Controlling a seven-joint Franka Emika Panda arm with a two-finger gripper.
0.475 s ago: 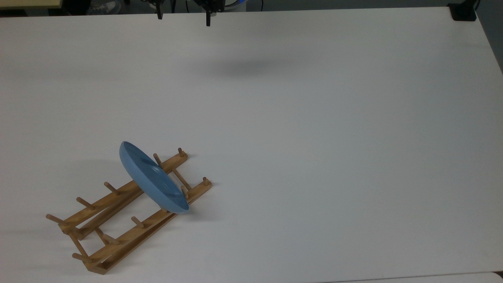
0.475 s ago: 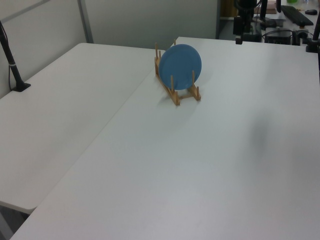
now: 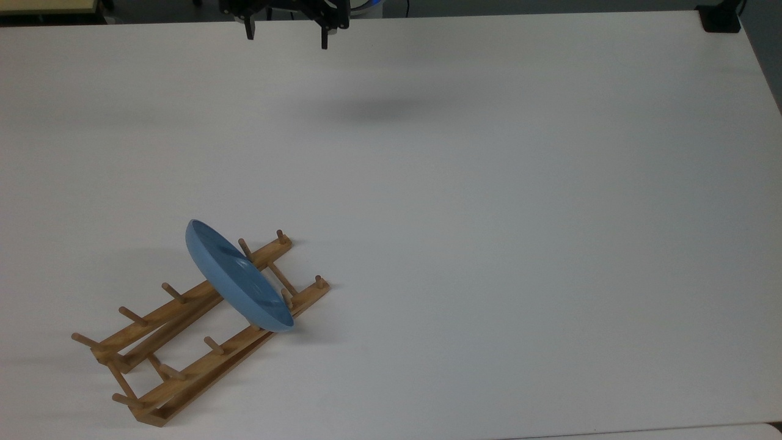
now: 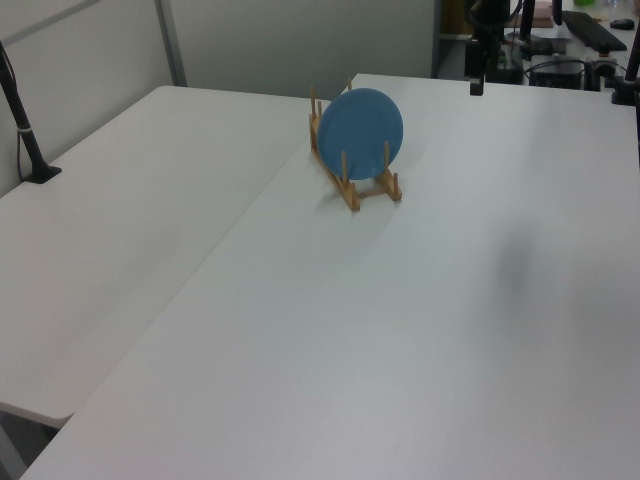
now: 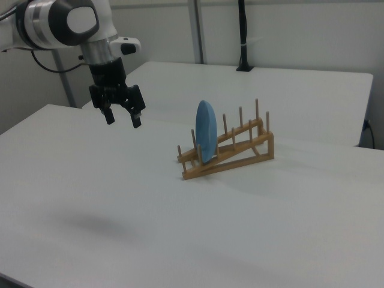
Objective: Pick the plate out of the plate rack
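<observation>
The light-blue plate [image 3: 239,283] [image 4: 361,120] [image 5: 206,131] stands on edge between the pegs of the wooden plate rack [image 3: 183,342] [image 4: 355,190] [image 5: 234,157], near one end of it. My gripper [image 3: 285,35] [image 5: 123,118] hangs high above the white table, far from the rack, at the top view's upper edge. Its two black fingers are spread apart with nothing between them. In the left view the gripper [image 4: 476,84] appears at the far end of the table, beyond the plate. In the right view it is to the left of the plate and above it.
The rack sits on a wide white table [image 3: 489,214]. A second white table [image 4: 120,230] adjoins it on the left view's left. A black post base [image 3: 719,18] stands at the top view's upper right corner. Desk clutter [image 4: 590,40] lies beyond the far edge.
The gripper has shifted slightly, showing a little more of itself at the top view's upper edge. Plate and rack have not moved.
</observation>
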